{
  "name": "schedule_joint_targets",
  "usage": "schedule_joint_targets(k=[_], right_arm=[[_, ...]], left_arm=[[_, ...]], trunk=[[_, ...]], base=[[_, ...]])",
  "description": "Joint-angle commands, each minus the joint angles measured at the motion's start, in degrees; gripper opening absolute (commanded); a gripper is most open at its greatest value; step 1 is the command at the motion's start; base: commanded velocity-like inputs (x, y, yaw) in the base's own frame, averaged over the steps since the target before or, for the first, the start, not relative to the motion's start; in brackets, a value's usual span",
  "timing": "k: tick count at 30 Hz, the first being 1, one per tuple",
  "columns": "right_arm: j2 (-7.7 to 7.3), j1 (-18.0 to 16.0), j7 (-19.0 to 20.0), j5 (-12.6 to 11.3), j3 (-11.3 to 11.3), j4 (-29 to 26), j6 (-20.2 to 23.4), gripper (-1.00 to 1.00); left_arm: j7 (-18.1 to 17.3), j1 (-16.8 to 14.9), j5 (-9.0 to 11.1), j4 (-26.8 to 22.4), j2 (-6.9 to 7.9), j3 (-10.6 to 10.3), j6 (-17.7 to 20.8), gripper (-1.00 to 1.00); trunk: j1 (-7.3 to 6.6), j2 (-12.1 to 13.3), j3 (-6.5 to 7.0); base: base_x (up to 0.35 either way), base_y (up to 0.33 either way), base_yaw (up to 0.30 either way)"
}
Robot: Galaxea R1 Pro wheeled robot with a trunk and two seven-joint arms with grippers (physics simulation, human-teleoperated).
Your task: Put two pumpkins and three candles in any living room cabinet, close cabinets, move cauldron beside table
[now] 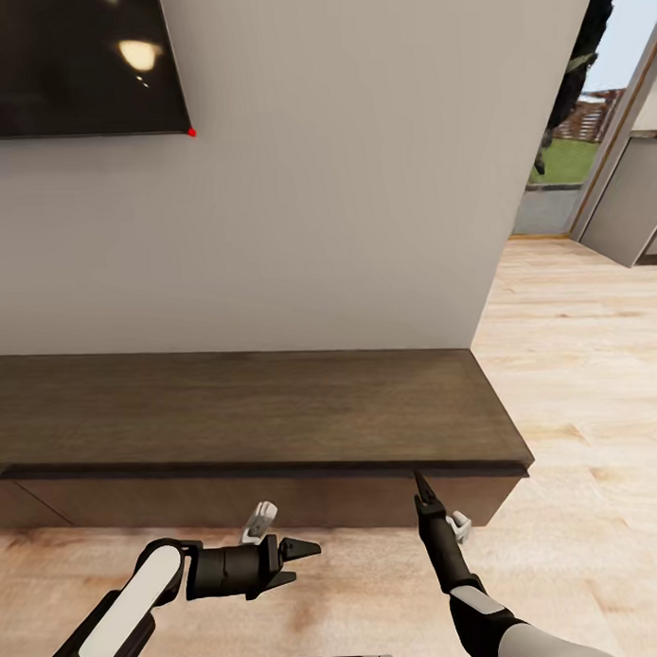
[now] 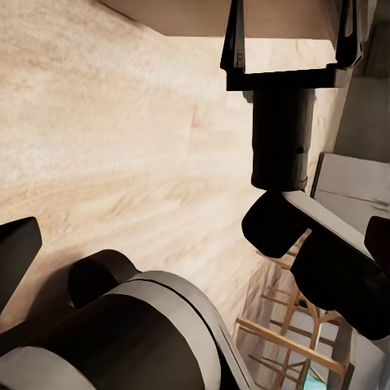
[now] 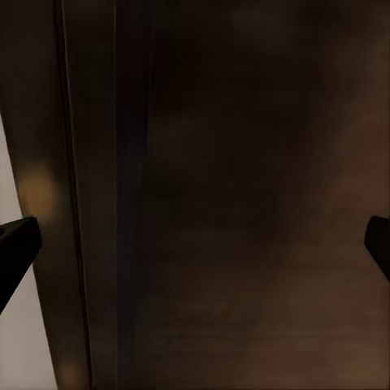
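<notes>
Cabinet: your head camera looks down on the long, low dark-brown cabinet (image 1: 255,407) set against the wall; its flat top is bare wood grain, and its front sits in shadow under the overhanging top edge.
Cabinet front: you see it close up in the right wrist view (image 3: 244,195) as a dark, blurred brown surface with thin vertical seams near one side; from these pictures you cannot tell whether a door stands ajar.
Right gripper: your right gripper (image 1: 426,496) points up at the cabinet's front edge, near its right end; in the head view its fingers look like one thin point, but the right wrist view shows the two fingertips (image 3: 16,244) at opposite edges of the picture, so the jaws stand apart with nothing between them.
Left gripper: your left gripper (image 1: 301,562) hangs over the floor in front of the cabinet, pointing sideways toward the right arm; its two dark fingers are spread and hold nothing.
Floor: pale wood planks (image 1: 576,377) run in front of the cabinet and off to the right, toward a glass opening with green outside.
Wall: plain grey-white wall (image 1: 342,176) rises behind the cabinet, with a dark screen (image 1: 73,63) mounted at upper left, a lamp's glow mirrored in it.
Left wrist view: you see the right arm's gripper (image 2: 291,36) from the side above the plank floor.
</notes>
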Motion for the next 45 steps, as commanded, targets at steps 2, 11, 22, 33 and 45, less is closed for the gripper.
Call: schedule_joint_targets(k=[2, 11, 22, 33, 45], right_arm=[[0.0, 0.0, 0.1, -0.3, 0.6, 0.0, -0.5, 1.0], [-0.01, 0.0, 2.1, 1.6, 0.8, 0.0, -0.5, 1.0], [0.0, 0.0, 2.3, 2.1, 0.7, 0.0, -0.5, 1.0], [0.0, 0.0, 2.3, 2.1, 0.7, 0.1, -0.5, 1.0], [0.0, 0.0, 2.3, 2.1, 0.7, 0.1, -0.5, -1.0]], left_arm=[[0.0, 0.0, 0.1, 0.0, 0.04, -0.1, 0.1, 1.0], [0.0, 0.0, 0.1, 0.0, 0.04, -0.1, 0.1, 1.0], [0.0, 0.0, 0.0, 0.0, 0.04, -0.1, 0.1, 1.0], [0.0, 0.0, 0.1, 0.0, 0.03, -0.1, 0.1, 1.0], [0.0, 0.0, 0.1, 0.0, 0.01, -0.1, 0.1, 1.0]], trunk=[[-0.01, 0.0, -0.04], [-0.01, 0.0, -0.04], [-0.01, 0.0, -0.04], [-0.01, 0.0, -0.04], [-0.01, 0.0, -0.04]], base=[[0.013, 0.004, 0.0], [0.002, 0.001, 0.0], [0.022, 0.0, 0.0], [0.02, 0.0, 0.0], [0.019, 0.0, 0.0]])
